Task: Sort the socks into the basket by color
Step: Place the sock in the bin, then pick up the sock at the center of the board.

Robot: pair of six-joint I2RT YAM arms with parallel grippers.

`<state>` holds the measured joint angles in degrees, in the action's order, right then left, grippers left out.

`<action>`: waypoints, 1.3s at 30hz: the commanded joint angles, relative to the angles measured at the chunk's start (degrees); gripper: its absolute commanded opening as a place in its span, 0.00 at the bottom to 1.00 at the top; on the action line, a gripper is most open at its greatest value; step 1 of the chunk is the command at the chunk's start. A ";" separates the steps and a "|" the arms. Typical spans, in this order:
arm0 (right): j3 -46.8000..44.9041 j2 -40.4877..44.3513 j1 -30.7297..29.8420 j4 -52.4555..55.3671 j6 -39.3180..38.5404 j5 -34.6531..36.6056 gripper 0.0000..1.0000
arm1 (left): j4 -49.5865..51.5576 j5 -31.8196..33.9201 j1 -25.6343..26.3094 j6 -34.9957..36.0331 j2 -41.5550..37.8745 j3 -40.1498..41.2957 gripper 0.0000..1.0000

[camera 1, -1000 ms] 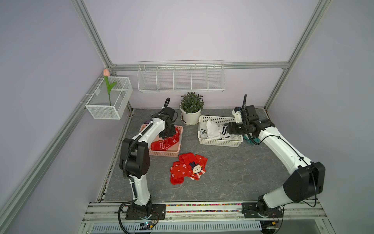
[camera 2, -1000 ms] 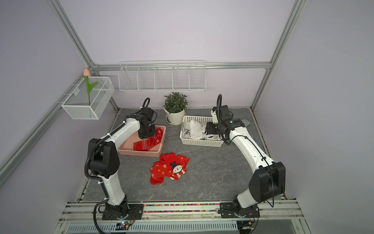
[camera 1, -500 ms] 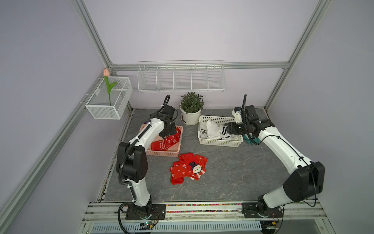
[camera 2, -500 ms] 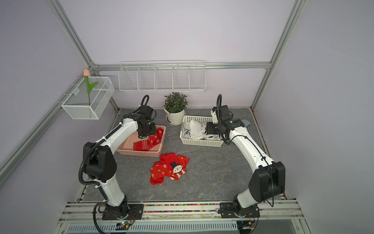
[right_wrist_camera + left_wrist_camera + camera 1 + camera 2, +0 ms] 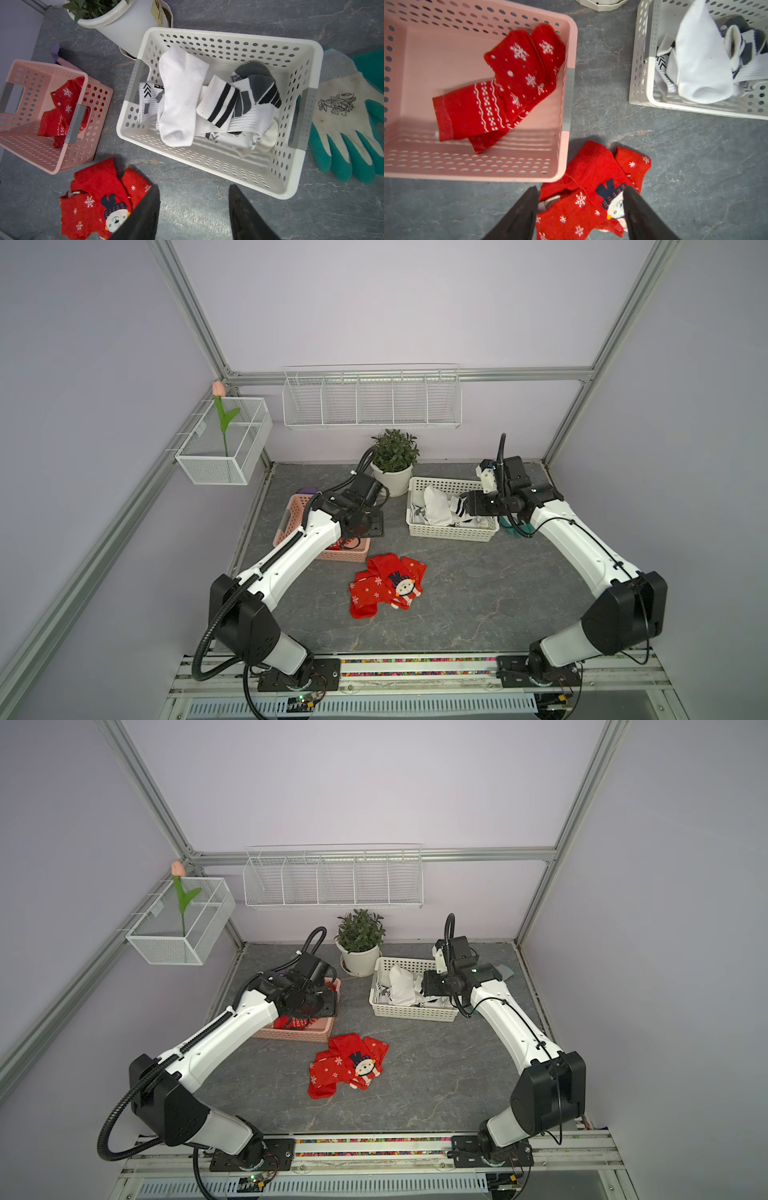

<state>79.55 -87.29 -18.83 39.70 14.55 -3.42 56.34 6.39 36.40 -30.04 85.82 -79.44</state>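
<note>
The red snowflake socks (image 5: 508,83) are lying loose on the floor of the pink basket (image 5: 566,93). A second ago the left hand (image 5: 580,188) was down at that basket with its jaws narrow. Now it is standing wide and empty, hovering above the basket's near corner, so one red drop is looking just finished.

The next red pile (image 5: 388,587), with a snowman on it, is waiting on the surface (image 5: 478,614) just in front of the pink basket, and it is showing between the left jaws from above. The white and striped socks (image 5: 180,95) are sitting in the white basket (image 5: 228,35), so that colour is looking done.

The right hand (image 5: 194,186) is gripping nothing, with its jaws partly apart, and it is staying put over that basket's side. Teal gloves (image 5: 342,116) are lying just beside the white basket.

As for writing, the label on the plant pot (image 5: 124,25) is too small to read, and the letters on one sock cuff are folded under. The glove is carrying only a flower drawing.
</note>
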 commanded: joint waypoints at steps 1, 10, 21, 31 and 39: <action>-0.96 0.15 -0.23 -0.31 0.05 -1.06 0.56 | 1.22 1.53 2.29 -4.44 -4.05 2.88 0.72; -0.80 -0.71 -0.26 -0.27 -0.16 -0.93 0.56 | -1.96 1.09 5.80 -8.42 -10.59 13.45 0.76; -0.59 -0.43 -0.31 0.45 -0.40 -0.97 0.56 | -6.62 1.87 9.91 -12.80 -9.23 18.82 0.76; -0.43 -0.43 -0.50 0.46 -0.37 -1.06 0.56 | -7.78 2.80 9.93 -13.97 -5.45 18.89 0.76; -0.17 -0.77 -0.49 0.38 -0.49 -1.29 0.56 | -10.57 2.04 9.94 -13.57 -0.21 18.73 0.73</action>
<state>79.40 -87.31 -18.92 39.70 14.52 -3.97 47.42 8.01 46.15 -42.52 83.64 -60.51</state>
